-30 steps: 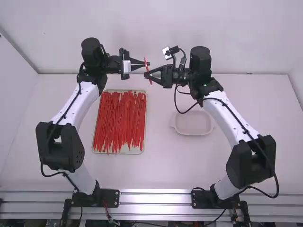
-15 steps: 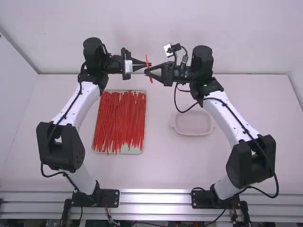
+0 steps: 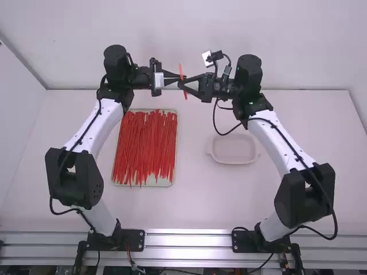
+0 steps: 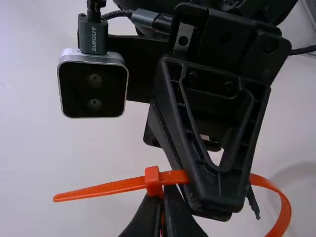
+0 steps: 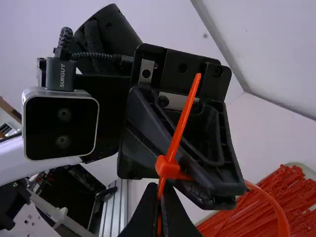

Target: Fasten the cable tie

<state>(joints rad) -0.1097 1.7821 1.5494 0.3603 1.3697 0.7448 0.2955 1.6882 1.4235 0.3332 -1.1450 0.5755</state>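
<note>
Over the far side of the white table (image 3: 321, 172), I am holding both arms raised and bent inward. The left arm (image 3: 92, 126) is reaching up and across to the right, and the right arm (image 3: 275, 143) is reaching up and across to the left, so the two are facing each other.

Well below the fingers, the pile of red ties (image 3: 146, 146) is lying on its tray (image 3: 171, 182). The white bowl (image 3: 232, 162) is sitting beside it, under the right forearm.

The left gripper (image 3: 175, 75) and the right gripper (image 3: 183, 86) are meeting almost tip to tip. Both are pinched narrow on the cable tie (image 3: 182, 73), which is hanging in the air between them.

The left wrist view is showing me my own fingertips closing right under the tie's head (image 4: 153, 180). The loop (image 4: 279, 207) is curving away behind the right gripper's fingers.

The right wrist view is giving me the other side. The tail (image 5: 190, 106) is slanting up across the left gripper's fingers, and a strand is running down between my own closed fingertips.
</note>
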